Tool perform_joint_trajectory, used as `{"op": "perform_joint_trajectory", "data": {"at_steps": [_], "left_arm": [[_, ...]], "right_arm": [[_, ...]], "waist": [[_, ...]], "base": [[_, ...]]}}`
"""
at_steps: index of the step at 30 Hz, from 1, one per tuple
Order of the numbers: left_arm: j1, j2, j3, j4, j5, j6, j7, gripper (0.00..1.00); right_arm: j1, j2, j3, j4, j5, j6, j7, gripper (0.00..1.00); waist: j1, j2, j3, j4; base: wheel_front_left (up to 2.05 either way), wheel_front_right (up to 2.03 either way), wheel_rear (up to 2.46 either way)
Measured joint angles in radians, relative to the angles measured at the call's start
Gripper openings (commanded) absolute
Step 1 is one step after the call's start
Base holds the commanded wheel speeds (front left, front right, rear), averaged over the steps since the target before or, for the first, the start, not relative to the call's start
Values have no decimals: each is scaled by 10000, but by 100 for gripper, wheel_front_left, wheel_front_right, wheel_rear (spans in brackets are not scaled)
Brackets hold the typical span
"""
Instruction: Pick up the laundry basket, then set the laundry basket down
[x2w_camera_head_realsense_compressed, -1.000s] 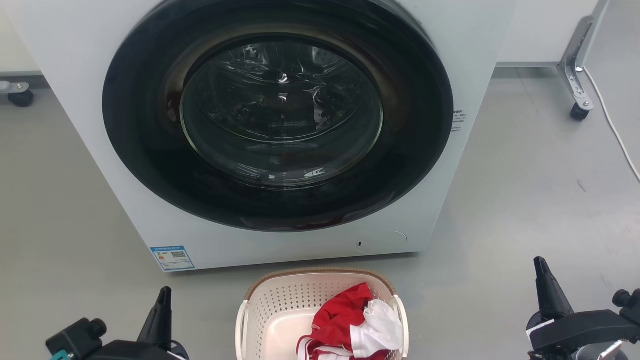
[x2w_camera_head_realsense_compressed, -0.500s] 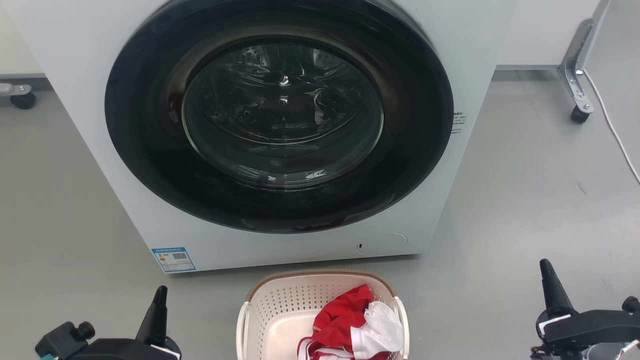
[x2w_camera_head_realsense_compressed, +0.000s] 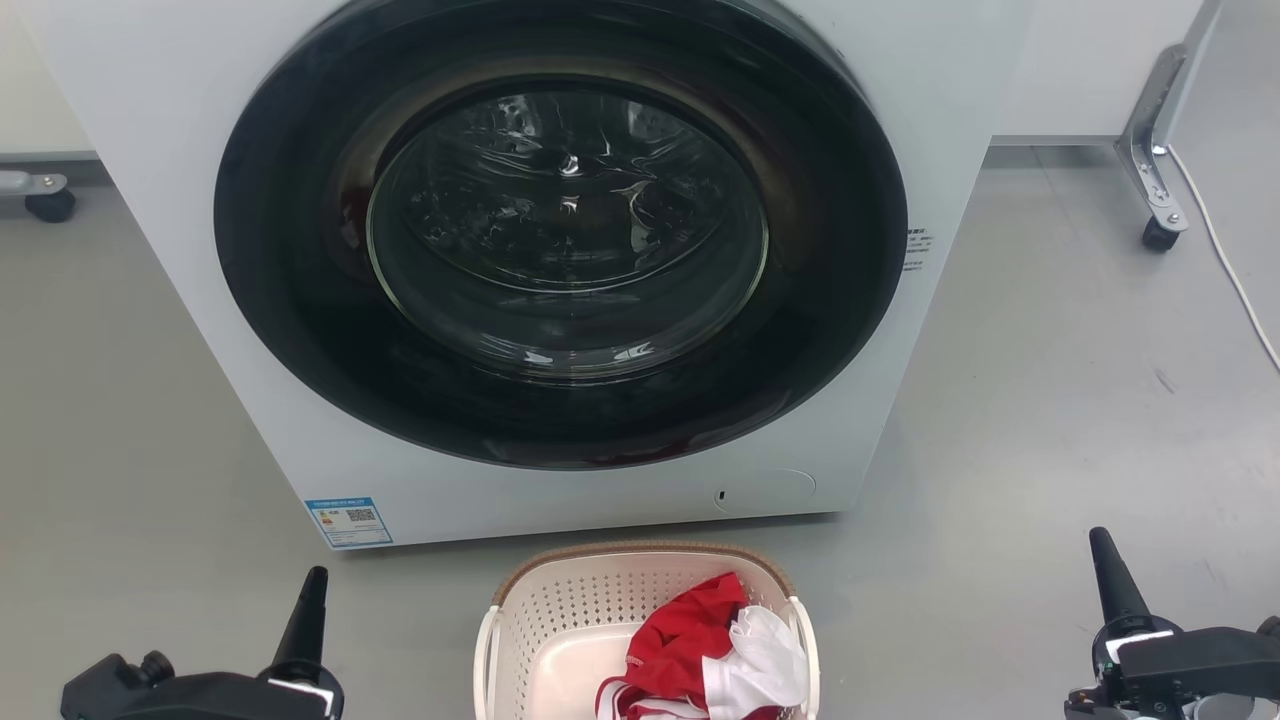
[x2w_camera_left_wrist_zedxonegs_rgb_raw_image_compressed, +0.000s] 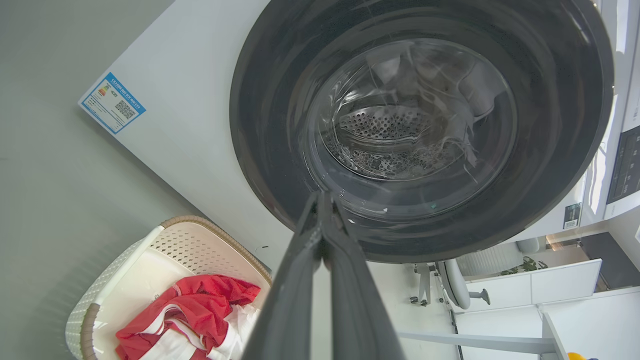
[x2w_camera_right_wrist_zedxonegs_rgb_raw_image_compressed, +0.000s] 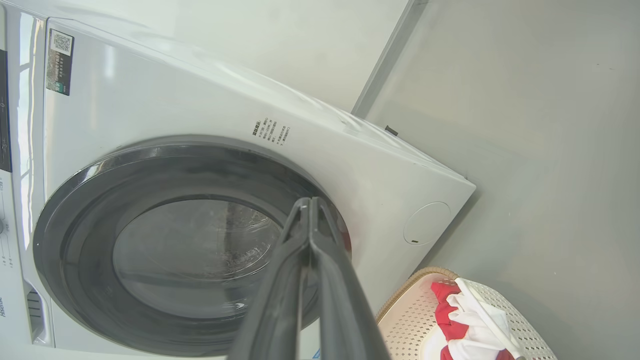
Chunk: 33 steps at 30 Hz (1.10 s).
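- Two grippers sit low in your head view: left gripper (x2w_camera_head_realsense_compressed: 312, 585) at bottom left, right gripper (x2w_camera_head_realsense_compressed: 1105, 545) at bottom right, both pointing up the view.
- Wrist views: left's fingers (x2w_camera_left_wrist_zedxonegs_rgb_raw_image_compressed: 295, 280) are pressed together, tips meeting. Right's fingers (x2w_camera_right_wrist_zedxonegs_rgb_raw_image_compressed: 280, 290) are the same, tip to tip.
- Grey floor (x2w_camera_head_realsense_compressed: 1050, 400) lies btwn each gripper and the basket.
- Laundry basket (x2w_camera_head_realsense_compressed: 560, 610) stands on the floor at bottom centre, btwn the two grippers and well apart from both. Its near end is cut by the view's edge.
- Basket's white loop handles face the grippers: left handle (x2w_camera_head_realsense_compressed: 485, 650) twd the left gripper, right handle (x2w_camera_head_realsense_compressed: 806, 650) twd the right.
- Inside the basket: red garment (x2w_camera_head_realsense_compressed: 690, 630) bunched w/ a white cloth (x2w_camera_head_realsense_compressed: 765, 660), both heaped in the right half. Left half shows the cream bottom.
- Brown woven rim at the far end lies near the washing machine (x2w_camera_head_realsense_compressed: 950, 90), which stands just behind the basket and spans most of your view.
- Washer's round dark door (x2w_camera_head_realsense_compressed: 560, 230) is shut, w/ the drum visible thru the glass.
- On the washer front, a blue label (x2w_camera_head_realsense_compressed: 348, 518) sits at lower left and a round flap (x2w_camera_head_realsense_compressed: 765, 488) at lower right.
- Farther back: a caster (x2w_camera_head_realsense_compressed: 48, 205) at far left, a metal leg w/ caster (x2w_camera_head_realsense_compressed: 1158, 225) at far right, and a white cable (x2w_camera_head_realsense_compressed: 1225, 260) on the floor beside that leg.
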Motion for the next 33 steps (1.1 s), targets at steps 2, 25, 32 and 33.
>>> {"op": "perform_joint_trajectory", "data": {"at_steps": [2, 25, 32, 33], "left_arm": [[-75, -25, 69, 61, -244, -86, 56, 0], [-472, -351, 784, 708, -3231, -688, 426, 0], [-568, -414, 874, 786, -3684, -708, 499, 0], [-568, -416, 874, 788, -3685, -708, 499, 0]], "right_arm": [[-3, 75, -100, 36, 199, 52, 82, 0], [-133, 771, -1271, 587, 2821, 621, 855, 0], [-176, 867, -1444, 663, 3189, 708, 949, 0], [-176, 869, -1444, 665, 3189, 708, 949, 0]], "waist": [[-1, 0, -9, 3], [0, 0, -108, 33], [0, 0, -120, 37], [0, 0, -120, 37]], "base": [[0, 0, 0], [0, 0, 0], [0, 0, 0], [0, 0, 0]]}}
